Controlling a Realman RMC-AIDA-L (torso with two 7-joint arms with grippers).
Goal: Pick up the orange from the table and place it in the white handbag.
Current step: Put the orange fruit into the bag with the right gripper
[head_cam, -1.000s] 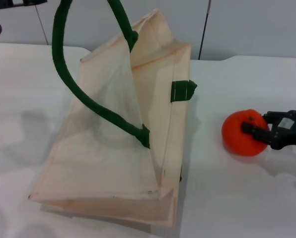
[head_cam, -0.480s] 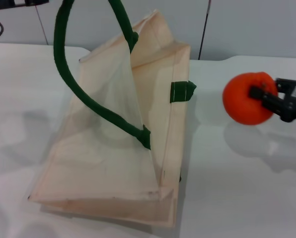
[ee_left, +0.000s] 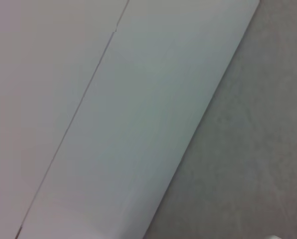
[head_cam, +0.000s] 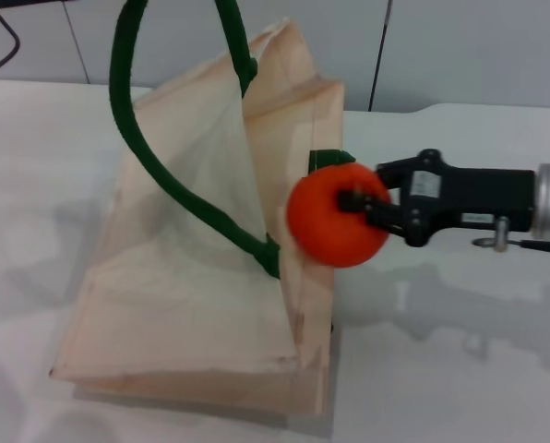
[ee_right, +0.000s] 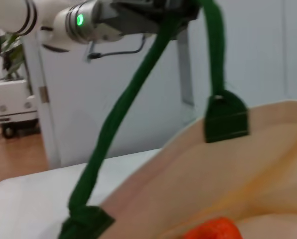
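Rt wrist: we see the white handbag (ee_right: 248, 164) close ahead, the orange (ee_right: 213, 230) just beside it, green handle (ee_right: 133, 104) held up by the left gripper (ee_right: 153, 12).

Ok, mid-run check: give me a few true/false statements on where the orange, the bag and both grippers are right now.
1. The right gripper is shut on the orange. True.
2. The orange rests on the table. False: it is held in the air, beside the white handbag, at its right edge.
3. The orange is already inside the handbag. False: it is outside, in front of the bag's side panel.
4. One green handle is lifted up, holding the bag's mouth open. True; in the right wrist view the left gripper is up at that handle's top.
5. The bag lies flat and closed. False: its near panel is raised.
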